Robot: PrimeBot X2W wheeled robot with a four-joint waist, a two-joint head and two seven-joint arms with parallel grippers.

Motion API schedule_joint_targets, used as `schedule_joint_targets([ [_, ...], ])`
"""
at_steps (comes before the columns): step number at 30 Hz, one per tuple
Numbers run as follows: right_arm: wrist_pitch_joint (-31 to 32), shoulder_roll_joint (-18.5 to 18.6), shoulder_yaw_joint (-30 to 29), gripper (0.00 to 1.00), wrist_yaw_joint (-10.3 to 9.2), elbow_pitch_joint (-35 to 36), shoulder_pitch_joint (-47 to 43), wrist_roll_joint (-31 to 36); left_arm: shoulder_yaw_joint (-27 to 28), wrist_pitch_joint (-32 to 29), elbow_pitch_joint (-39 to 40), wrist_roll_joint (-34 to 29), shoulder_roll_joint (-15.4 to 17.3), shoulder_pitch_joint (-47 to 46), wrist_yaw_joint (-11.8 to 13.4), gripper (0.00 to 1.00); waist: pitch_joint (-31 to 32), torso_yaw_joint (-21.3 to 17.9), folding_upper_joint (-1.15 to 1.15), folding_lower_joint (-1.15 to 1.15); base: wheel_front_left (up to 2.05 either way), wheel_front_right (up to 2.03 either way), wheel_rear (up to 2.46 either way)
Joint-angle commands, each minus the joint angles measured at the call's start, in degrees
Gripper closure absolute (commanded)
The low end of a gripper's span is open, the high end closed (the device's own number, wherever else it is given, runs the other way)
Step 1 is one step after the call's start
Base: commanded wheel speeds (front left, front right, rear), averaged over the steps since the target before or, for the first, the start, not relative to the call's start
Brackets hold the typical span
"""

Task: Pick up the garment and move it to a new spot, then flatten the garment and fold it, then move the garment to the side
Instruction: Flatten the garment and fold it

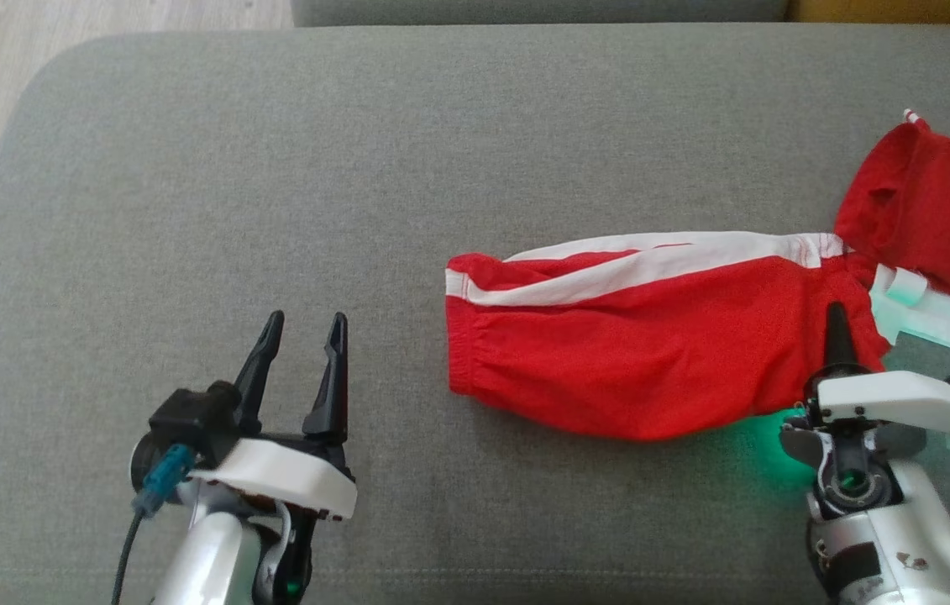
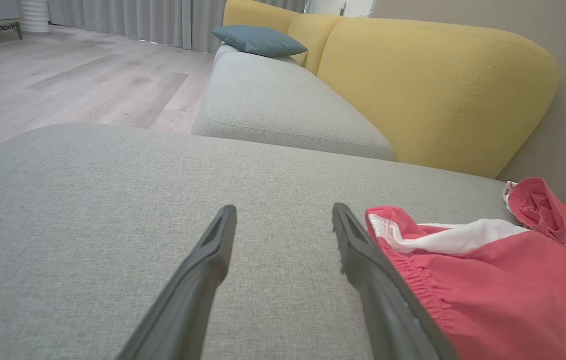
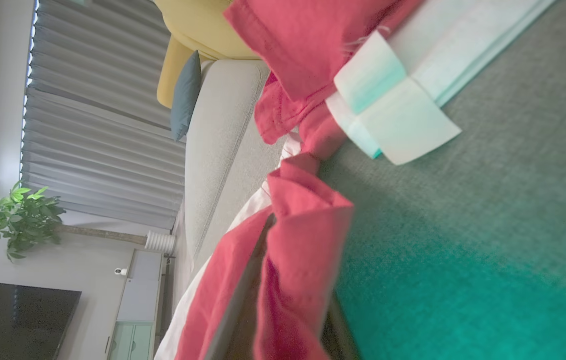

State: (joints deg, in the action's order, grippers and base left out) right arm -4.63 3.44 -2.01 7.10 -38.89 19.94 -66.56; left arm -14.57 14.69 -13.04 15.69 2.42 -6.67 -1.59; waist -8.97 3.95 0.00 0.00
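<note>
Evidently picking up: my right gripper (image 1: 837, 326) is clamped, I think, on a fold of the red, white-striped cloth shorts (image 1: 634, 336) lying rightward on the grey fabric cushion (image 1: 273, 168), my left gripper (image 1: 304, 332) gaping idle, so lifting clear comes next.

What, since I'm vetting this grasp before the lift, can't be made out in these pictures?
- Head view: the garment runs off the right edge, so its full shape is cut off.
- Right wrist view: red folds wrap the right end effector, hiding how much cloth it pinches.
- Left wrist view: one finger of the left end effector covers part of the elastic hem.
</note>
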Motion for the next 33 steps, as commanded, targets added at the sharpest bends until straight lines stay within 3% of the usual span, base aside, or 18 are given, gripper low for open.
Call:
schedule_joint_targets([
  [1,-1.34,-0.56,2.34,1.00,0.39,2.32,0.84,-0.38,1.24,0.30,1.72,-0.56,0.46,-1.09,-0.23,0.00,0.30,-0.15,0.00,0.00,0.00,0.00,0.00],
  [9,-5.73,-0.56,6.33,1.00,0.39,6.60,1.06,-2.43,0.19,0.30,1.50,-0.55,0.46,-0.50,-0.04,0.00,1.90,1.04,0.00,0.00,0.00,0.00,0.00],
  [16,-5.45,-0.56,10.91,1.00,0.39,10.58,0.88,-3.85,0.25,0.30,1.34,-0.39,0.46,0.38,0.12,0.00,3.12,2.49,0.00,0.00,0.00,0.00,0.00],
  [26,-6.04,-0.56,24.30,1.00,0.39,14.13,1.42,-7.89,-0.34,0.30,1.12,-0.22,0.46,1.26,0.39,0.00,4.68,5.00,0.00,0.00,0.00,0.00,0.00],
  [33,-7.35,-0.56,35.29,1.00,0.39,13.00,2.84,-11.08,-0.55,0.30,0.78,-0.37,0.46,1.75,0.34,0.00,5.24,6.87,0.00,0.00,0.00,0.00,0.00],
])
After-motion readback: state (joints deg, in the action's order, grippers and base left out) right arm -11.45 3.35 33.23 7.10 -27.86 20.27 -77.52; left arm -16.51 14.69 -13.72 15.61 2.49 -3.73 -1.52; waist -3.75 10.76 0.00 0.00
